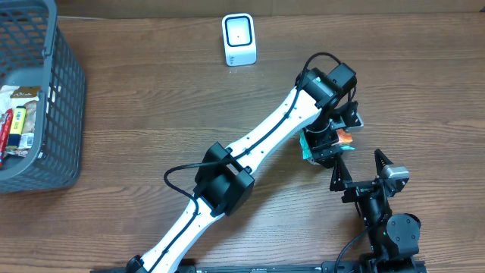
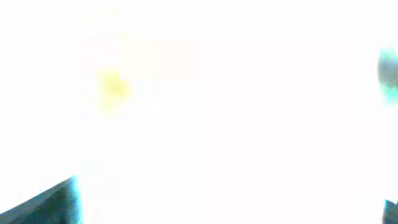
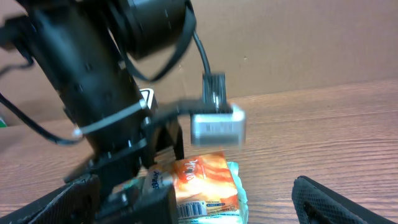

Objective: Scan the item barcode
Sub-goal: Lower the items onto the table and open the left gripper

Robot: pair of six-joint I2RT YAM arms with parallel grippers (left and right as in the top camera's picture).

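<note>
- Overhead, the wooden desk carries everything.
- Left arm, white with black joints, runs from the near edge diagonally toward the right half of the desk.
- Basket, grey mesh, sits at the far left corner with a few packaged goods inside.
- Right arm, black, stands at the near right corner.
- Left gripper hangs right over the packet. Its fingers are spread wide, but I cannot tell whether they grip anything, because the right wrist view is blurred there and the left wrist view is washed out white.
- Right gripper is spread wide with nothing between its fingers, pointing at the packet from just beside it.
- Scanner, a small white box, stands near the far edge about mid-width, well apart from the packet.
- Packet, orange with a teal edge, lies right of centre under the left gripper, with a barcode facing the right wrist camera.
</note>
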